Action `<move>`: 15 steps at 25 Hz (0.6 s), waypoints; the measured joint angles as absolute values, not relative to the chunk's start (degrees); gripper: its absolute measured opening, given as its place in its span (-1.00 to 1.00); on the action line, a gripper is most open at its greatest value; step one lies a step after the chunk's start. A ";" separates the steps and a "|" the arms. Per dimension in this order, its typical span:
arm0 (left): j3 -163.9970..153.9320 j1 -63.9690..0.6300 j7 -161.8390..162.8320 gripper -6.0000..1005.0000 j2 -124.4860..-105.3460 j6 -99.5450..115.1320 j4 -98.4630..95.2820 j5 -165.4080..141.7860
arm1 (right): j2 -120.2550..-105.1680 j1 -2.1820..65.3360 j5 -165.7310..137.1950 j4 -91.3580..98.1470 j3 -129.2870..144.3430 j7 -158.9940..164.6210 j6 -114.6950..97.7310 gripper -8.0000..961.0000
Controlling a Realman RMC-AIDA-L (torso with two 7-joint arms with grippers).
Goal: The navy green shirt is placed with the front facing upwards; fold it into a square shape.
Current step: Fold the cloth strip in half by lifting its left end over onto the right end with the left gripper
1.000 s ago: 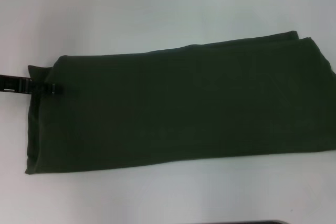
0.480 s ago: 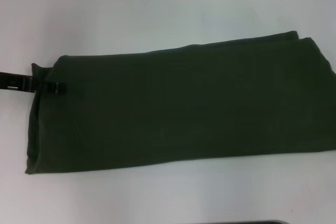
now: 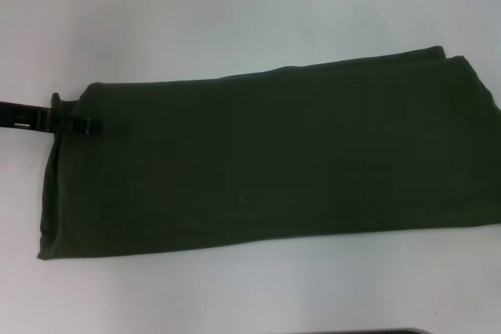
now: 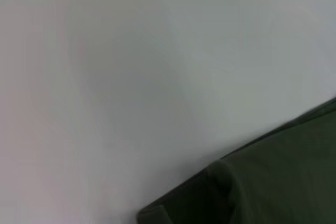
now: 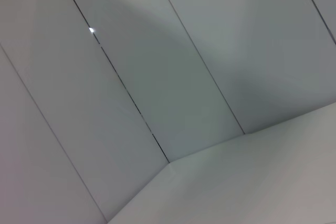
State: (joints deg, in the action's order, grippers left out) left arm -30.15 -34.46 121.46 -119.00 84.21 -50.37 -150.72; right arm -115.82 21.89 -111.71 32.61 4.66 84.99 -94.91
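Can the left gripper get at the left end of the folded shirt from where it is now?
Probably yes. In the head view the left gripper already lies at the upper left corner of the navy green shirt, fingertips over the cloth edge. Nothing stands between them on the white table. The right gripper is out of view.

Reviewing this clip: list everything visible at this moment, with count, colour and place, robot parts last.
navy green shirt: one, dark olive green, folded into a long band across the table, running past the head view's right edge.
table: one, white, under the shirt.
wall panels: several, pale grey, in the right wrist view only.
left gripper: one, black, at the shirt's left end near its far corner.
right gripper: not in view.
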 joint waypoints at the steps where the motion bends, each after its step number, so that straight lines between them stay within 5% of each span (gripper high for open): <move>1: -30.15 -34.48 121.46 0.75 -119.00 84.22 -50.37 -150.71 | -115.82 21.89 -111.71 32.61 4.66 84.99 -94.91 0.87; 15: -30.92 -34.22 121.46 0.71 -118.53 82.26 -51.04 -151.41 | -115.82 21.97 -111.71 31.99 4.66 84.99 -94.92 0.87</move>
State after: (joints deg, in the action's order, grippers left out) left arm -30.92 -34.21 121.46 -118.53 82.26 -51.04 -151.41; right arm -115.82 21.97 -111.71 31.99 4.66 84.99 -94.92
